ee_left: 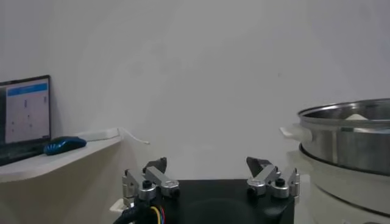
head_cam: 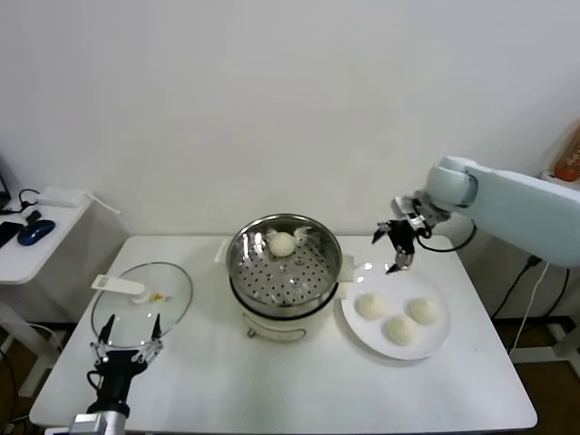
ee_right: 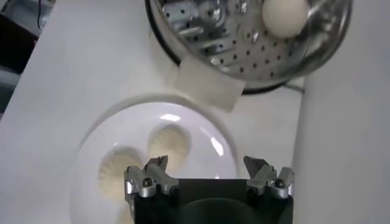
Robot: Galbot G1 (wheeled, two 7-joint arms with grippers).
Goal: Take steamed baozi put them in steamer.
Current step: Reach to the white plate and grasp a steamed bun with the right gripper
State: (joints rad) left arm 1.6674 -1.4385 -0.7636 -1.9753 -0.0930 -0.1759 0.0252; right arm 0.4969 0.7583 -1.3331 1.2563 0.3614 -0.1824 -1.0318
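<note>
Now the right gripper (head_cam: 399,247) hangs empty, jaws wide. Below it, the plate (head_cam: 435,343) holds three baozi (head_cam: 400,328); beside it, the steamer (head_cam: 313,237) holds one.

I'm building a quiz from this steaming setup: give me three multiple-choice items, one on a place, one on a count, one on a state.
1. Where is the glass lid?
A. on the steamer
B. on the table, left of the steamer
C. on the plate

2. How many baozi lie on the plate?
A. one
B. three
C. five

3. How is the right gripper?
A. open, empty
B. shut on a bun
C. out of view

Key: 1 B, lid lies beside the steamer. 2 B, three buns there, one bun in the steamer. 3 A, fingers apart above the plate's rim.
</note>
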